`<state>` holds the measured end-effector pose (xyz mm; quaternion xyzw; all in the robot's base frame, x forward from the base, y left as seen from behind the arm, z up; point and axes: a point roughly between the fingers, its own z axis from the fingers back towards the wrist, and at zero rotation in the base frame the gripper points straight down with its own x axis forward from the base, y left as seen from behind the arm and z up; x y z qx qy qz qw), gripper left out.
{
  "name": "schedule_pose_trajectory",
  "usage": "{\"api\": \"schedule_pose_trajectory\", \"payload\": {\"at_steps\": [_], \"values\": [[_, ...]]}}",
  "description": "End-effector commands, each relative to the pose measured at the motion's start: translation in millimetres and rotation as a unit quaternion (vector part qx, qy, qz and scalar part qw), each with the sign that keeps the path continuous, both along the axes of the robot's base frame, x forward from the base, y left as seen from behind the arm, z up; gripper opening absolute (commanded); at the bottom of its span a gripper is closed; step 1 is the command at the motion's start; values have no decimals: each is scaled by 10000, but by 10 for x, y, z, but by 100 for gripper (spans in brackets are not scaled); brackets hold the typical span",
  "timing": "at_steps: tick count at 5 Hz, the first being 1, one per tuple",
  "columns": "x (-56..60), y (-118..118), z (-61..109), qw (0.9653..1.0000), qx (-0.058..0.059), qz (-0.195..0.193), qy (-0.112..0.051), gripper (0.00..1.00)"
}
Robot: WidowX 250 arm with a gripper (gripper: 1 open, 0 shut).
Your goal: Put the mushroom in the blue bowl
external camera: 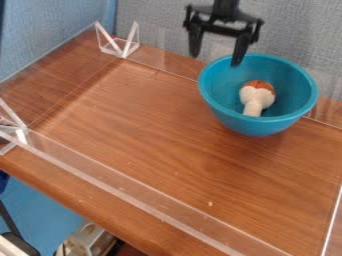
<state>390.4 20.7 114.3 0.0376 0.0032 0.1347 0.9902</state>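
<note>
Your gripper (221, 45) hung with its two dark fingers spread wide and nothing between them, pointing down just above the far rim of the blue bowl (230, 107). You held no object at that moment. The mushroom (257, 97) lay inside the bowl, on its bottom, cream stem toward the camera and orange-brown cap behind it, apart from your fingers. The bowl stood on the wooden table (147, 140) near its far right corner, inside the clear low wall (80, 170) that ran along the table's edges. By my reading, the placing was done; all that remained for you was to pull clear.
</note>
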Motion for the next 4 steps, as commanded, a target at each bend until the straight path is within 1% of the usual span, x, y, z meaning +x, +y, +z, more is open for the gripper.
{"api": "schedule_pose_trajectory", "payload": {"at_steps": [1, 2, 3, 4], "values": [[-313, 252, 480, 9979, 104, 121, -627, 100], [-702, 460, 467, 9979, 111, 75, -630, 100], [-1009, 520, 550, 9975, 44, -66, -702, 100], [-1148, 542, 638, 9963, -42, -439, -741, 100]]}}
